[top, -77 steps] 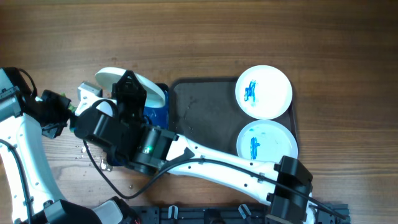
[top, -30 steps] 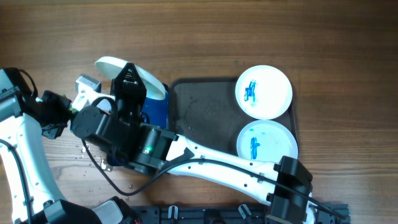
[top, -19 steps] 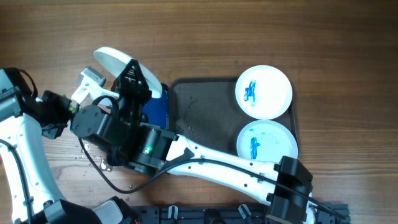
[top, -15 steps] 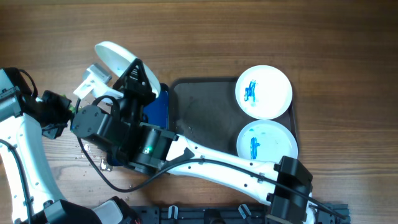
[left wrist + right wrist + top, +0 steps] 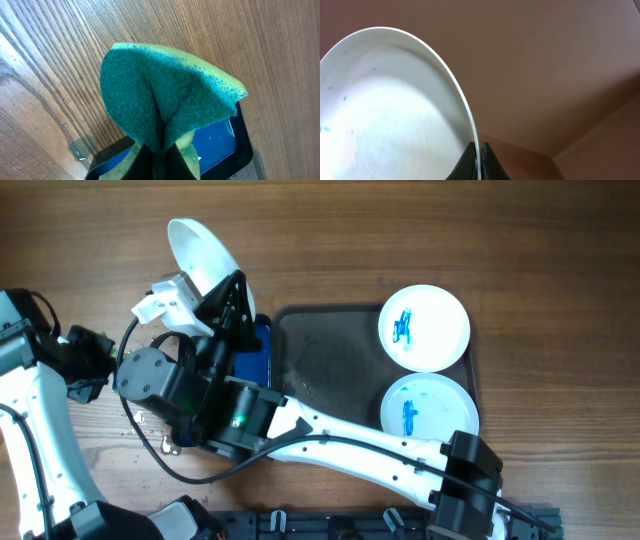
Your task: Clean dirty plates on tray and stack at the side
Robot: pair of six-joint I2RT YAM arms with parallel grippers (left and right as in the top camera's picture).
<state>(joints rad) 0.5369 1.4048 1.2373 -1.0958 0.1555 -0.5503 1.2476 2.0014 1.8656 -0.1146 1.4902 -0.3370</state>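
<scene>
The wooden table [image 5: 330, 230] fills the overhead frame. The large dark tray [image 5: 330, 360] sits centre-right, and two dirty plates [image 5: 425, 328] [image 5: 430, 408] lie unmoved on its right end. The third plate [image 5: 200, 252] has swung from over the small blue tray [image 5: 252, 360] to the upper left. It now tilts steeper, its rim pinched by the right gripper [image 5: 479, 150]. Seen from above, the right arm [image 5: 340, 445] mostly hides the folded green sponge [image 5: 165, 95] clamped in the left gripper.
</scene>
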